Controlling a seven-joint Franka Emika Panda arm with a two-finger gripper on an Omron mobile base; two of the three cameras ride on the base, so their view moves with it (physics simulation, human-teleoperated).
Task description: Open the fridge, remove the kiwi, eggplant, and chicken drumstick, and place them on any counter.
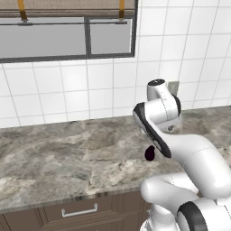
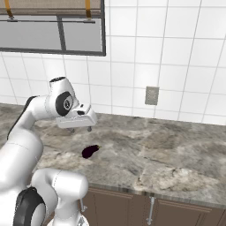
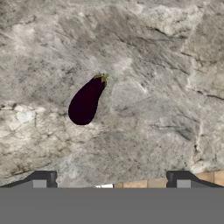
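One eggplant (image 3: 86, 103) lying on counter (image 1: 54, 158), apart from gripper (image 3: 111, 181). Fingers (image 3: 43, 178) spread wide, holding nothing, above eggplant. One wall outlet (image 2: 152, 95). No legible writing.

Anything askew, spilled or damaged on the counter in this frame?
Nothing stands out. The eggplant lies on its side on the counter, whole, with nothing spilled around it. The gripper hangs open above it, touching nothing.
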